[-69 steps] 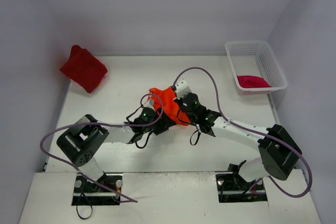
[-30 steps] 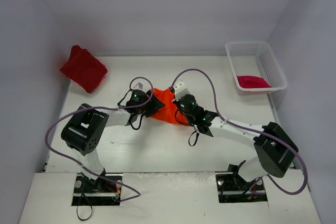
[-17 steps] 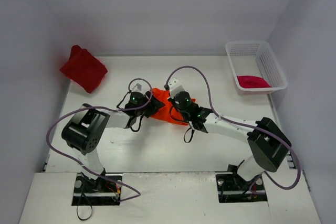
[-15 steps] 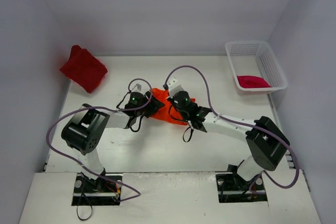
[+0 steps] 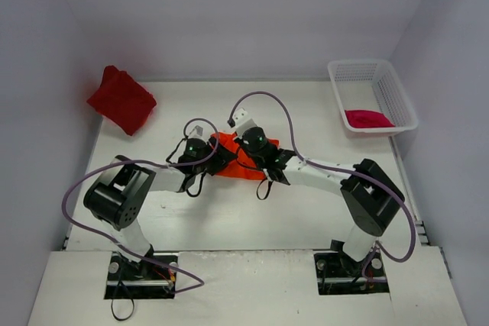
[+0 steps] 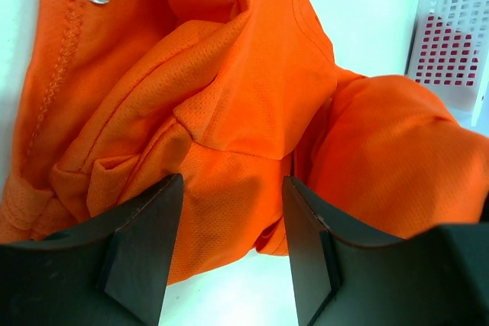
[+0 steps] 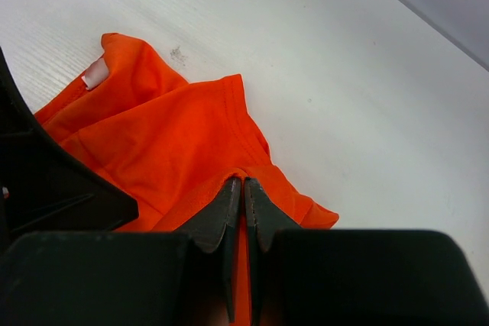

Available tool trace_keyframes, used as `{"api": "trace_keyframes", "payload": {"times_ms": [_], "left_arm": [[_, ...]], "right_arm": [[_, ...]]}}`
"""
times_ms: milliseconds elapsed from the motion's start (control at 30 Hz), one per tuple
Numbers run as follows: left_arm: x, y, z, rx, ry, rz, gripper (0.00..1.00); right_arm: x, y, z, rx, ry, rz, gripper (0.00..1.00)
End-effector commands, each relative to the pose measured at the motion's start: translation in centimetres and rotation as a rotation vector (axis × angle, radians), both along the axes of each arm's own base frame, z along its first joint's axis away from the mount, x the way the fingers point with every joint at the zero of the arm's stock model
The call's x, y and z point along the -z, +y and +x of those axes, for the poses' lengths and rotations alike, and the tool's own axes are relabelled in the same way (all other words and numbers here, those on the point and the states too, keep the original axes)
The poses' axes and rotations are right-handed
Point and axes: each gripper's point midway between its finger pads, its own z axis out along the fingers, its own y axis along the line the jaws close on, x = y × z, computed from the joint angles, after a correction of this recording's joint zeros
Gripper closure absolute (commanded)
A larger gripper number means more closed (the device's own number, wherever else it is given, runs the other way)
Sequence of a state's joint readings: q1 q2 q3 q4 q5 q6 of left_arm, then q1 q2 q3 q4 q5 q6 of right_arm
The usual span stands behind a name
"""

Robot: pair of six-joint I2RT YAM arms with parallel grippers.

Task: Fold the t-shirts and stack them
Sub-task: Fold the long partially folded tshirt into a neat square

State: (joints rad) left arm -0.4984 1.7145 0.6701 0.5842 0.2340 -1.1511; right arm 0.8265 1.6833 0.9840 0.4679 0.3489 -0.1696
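The orange t-shirt (image 5: 243, 169) sits bunched in the middle of the bench (image 5: 229, 219), right claw (image 7: 244, 188) clenched on a fold of it, left claw (image 6: 231, 182) released, jaws apart over the cloth's left side.

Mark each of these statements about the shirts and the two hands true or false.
1. The right hand is shut on the orange t-shirt. True.
2. The left hand has its fingers pressed together. False: they stand apart, with orange cloth showing between them.
3. The dark red t-shirt lies in the basket. False: it sits at the far left corner of the table.
4. The pink t-shirt is inside the basket. True.
5. The orange t-shirt lies flat and neatly folded. False: it is bunched up between the two hands.
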Motion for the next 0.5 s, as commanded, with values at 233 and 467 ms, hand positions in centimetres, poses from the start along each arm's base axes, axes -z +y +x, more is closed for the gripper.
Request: {"api": "trace_keyframes", "payload": {"times_ms": [233, 467], "left_arm": [[0.3, 1.0, -1.1, -0.008, 0.014, 0.034, 0.5], [0.1, 1.0, -1.1, -0.01, 0.011, 0.036, 0.5]], "right_arm": [[-5.2, 3.0, 1.7, -0.026, -0.116, 0.11, 1.0], [-6.4, 3.9, 1.7, -0.043, -0.135, 0.121, 1.0]]}}
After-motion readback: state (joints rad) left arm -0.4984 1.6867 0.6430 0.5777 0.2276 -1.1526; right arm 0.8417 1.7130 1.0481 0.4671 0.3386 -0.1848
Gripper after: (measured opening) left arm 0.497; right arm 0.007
